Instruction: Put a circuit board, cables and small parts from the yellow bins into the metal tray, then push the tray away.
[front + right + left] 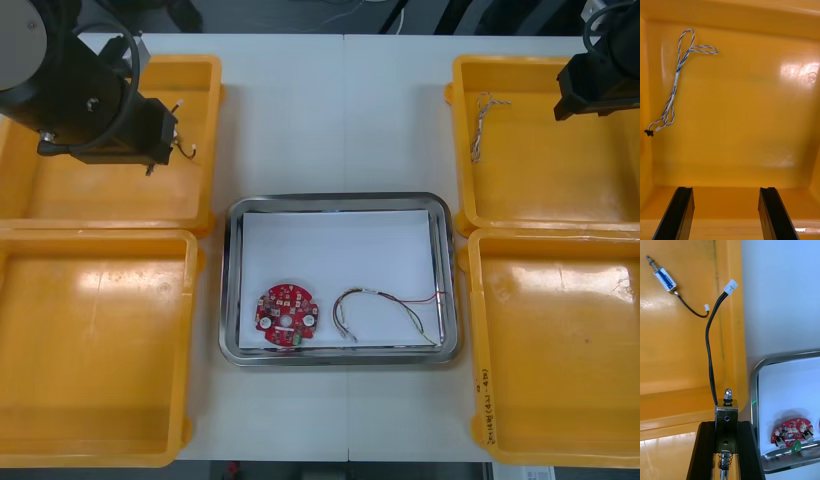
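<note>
Metal part (726, 409) clamped between left end effector (726, 425) fingers

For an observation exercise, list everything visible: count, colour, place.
yellow bins: four, two each side of table
metal tray: one, white inside, between bins
circuit board: one, red, in tray
red and yellow cable: one, in tray
blue and white cable: one, far right bin
loose small metal part: one, silvery, far left bin
held small metal part: one, silvery, in left pincer
left pincer: one, black, shut, over far left bin
right pincer: one, black, open, over far right bin
</note>
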You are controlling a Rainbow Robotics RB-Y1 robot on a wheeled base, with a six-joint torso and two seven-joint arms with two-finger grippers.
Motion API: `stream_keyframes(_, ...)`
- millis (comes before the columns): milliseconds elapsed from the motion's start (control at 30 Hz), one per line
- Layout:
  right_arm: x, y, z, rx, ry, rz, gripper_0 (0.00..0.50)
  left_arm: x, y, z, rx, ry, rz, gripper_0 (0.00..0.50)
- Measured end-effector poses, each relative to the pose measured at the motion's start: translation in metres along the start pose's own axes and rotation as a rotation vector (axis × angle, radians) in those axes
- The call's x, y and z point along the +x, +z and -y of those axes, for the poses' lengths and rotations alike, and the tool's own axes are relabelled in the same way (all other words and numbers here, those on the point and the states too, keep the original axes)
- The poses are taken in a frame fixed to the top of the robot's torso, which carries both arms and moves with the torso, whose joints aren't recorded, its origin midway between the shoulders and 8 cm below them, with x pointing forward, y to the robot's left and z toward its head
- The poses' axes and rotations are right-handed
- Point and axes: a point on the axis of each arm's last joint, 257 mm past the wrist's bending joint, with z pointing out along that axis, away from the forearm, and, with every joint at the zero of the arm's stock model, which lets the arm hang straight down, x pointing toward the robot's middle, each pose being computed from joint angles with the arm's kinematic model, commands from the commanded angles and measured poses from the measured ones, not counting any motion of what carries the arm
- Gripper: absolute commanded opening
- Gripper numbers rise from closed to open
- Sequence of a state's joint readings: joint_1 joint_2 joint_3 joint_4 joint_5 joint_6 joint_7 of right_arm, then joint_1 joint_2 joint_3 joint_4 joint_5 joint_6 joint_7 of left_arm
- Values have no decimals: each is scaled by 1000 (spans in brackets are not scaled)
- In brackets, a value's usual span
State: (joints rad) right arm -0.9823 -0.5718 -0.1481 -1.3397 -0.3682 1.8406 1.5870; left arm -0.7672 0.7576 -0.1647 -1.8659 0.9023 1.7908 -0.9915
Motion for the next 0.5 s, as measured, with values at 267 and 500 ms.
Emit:
stream_keyframes(267, -27, 5, 12, -24, 103, 77, 500, 21, 13, 36, -12, -4, -12, 0)
stream_keyframes(500, -49, 19, 14, -29, 202, 148, 500, 40, 27, 61, -35, -177, -14, 0)
